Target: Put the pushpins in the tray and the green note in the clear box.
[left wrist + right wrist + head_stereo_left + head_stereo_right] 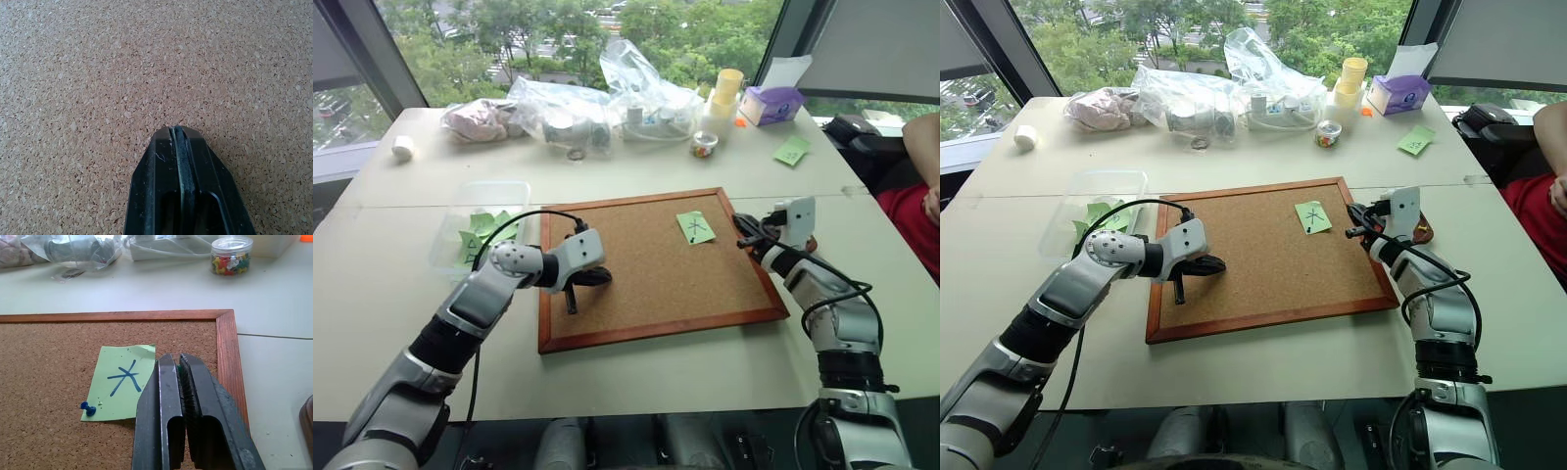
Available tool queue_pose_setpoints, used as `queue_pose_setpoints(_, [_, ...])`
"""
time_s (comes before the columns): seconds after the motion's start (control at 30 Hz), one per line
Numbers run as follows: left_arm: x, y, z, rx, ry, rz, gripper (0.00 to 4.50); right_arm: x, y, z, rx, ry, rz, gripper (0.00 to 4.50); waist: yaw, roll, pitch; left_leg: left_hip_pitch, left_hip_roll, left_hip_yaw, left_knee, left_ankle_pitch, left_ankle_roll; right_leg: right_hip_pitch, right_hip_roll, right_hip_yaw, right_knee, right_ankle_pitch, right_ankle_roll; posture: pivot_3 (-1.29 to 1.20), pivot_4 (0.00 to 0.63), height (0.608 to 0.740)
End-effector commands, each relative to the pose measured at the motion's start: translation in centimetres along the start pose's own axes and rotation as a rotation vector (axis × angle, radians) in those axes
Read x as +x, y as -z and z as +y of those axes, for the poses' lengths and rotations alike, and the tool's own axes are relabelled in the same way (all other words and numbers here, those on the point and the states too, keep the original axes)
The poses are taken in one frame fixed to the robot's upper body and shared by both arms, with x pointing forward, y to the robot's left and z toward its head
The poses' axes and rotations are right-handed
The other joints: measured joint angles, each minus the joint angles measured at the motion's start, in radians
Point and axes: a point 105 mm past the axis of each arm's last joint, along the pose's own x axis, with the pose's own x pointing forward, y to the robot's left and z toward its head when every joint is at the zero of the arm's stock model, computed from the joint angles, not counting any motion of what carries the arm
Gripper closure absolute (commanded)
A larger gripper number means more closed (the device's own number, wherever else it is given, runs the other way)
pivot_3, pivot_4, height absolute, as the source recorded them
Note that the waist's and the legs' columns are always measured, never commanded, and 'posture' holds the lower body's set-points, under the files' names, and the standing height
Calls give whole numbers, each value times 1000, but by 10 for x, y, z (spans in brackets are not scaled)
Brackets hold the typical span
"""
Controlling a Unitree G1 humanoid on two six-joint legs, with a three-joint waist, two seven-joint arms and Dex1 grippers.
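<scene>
The green note [122, 382] with a bold cross lies on the cork board's far right part, and a small blue pushpin [88, 408] stands at one of its corners. My right gripper [176, 363] is shut just beside the note, over the board's right edge [742, 230]; whether a pin sits between its fingers I cannot tell. The dark reddish tray [810, 243] lies on the table right of the board, mostly hidden behind that gripper. The clear box [480, 230] stands left of the board with green papers in it. My left gripper [592, 278] is shut and empty on the cork.
The wood-framed cork board [656, 328] fills the table's middle. Along the far edge are plastic bags [597, 108], a jar of coloured pins [704, 144], yellow cups [728, 93] and a purple box [771, 103]. Another green note [792, 150] lies far right. A person in red [915, 211] sits at the right.
</scene>
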Motion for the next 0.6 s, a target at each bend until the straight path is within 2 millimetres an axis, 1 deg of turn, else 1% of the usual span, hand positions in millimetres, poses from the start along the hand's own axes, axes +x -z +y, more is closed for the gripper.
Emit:
queue_pose_setpoints(0.03, [4,21,-8,-40,23,77,4500,-7,-26,-29,-38,127,-75,4449,-1,0,0,0,0,0,0,0,0,0,0,0,0,0,0,0,150,738])
queue_pose_setpoints(0.1, [4,21,-9,-40,27,76,4500,-13,-18,-51,-54,225,-21,4449,-1,0,0,0,0,0,0,0,0,0,0,0,0,0,0,0,150,738])
queue_pose_setpoints(0.13, [4,21,-9,-39,30,75,4500,-16,-10,-64,-69,277,28,4449,-1,0,0,0,0,0,0,0,0,0,0,0,0,0,0,0,150,738])
queue_pose_setpoints(0.17, [4,20,-9,-39,30,74,4500,-18,-4,-71,-67,302,57,4449,-1,0,0,0,0,0,0,0,-1,0,0,0,0,0,0,0,150,738])
queue_pose_setpoints(0.23, [5,20,-8,-38,29,73,4500,-19,-1,-76,-66,317,72,4449,-1,0,0,0,0,0,0,1,-1,0,0,0,0,0,0,0,150,738])
queue_pose_setpoints(0.43, [5,20,-8,-35,30,73,4500,-20,5,-84,-42,344,88,4449,-2,0,0,0,0,0,0,1,-1,0,0,0,0,0,0,0,150,738])
queue_pose_setpoints(0.5, [5,20,-8,-35,29,73,4500,-21,7,-86,-35,354,92,3898,-1,0,0,0,0,0,0,1,-1,0,0,0,0,0,0,0,150,738])
queue_pose_setpoints(0.53, [5,20,-8,-35,29,73,4500,-21,7,-86,-34,355,91,3542,-1,0,0,0,0,0,0,1,-1,0,0,0,0,0,0,0,150,738])
queue_pose_setpoints(0.6, [5,20,-8,-36,28,74,4500,-21,7,-87,-34,357,90,2520,-1,0,0,0,0,0,0,1,-1,0,0,0,0,0,0,0,150,738])
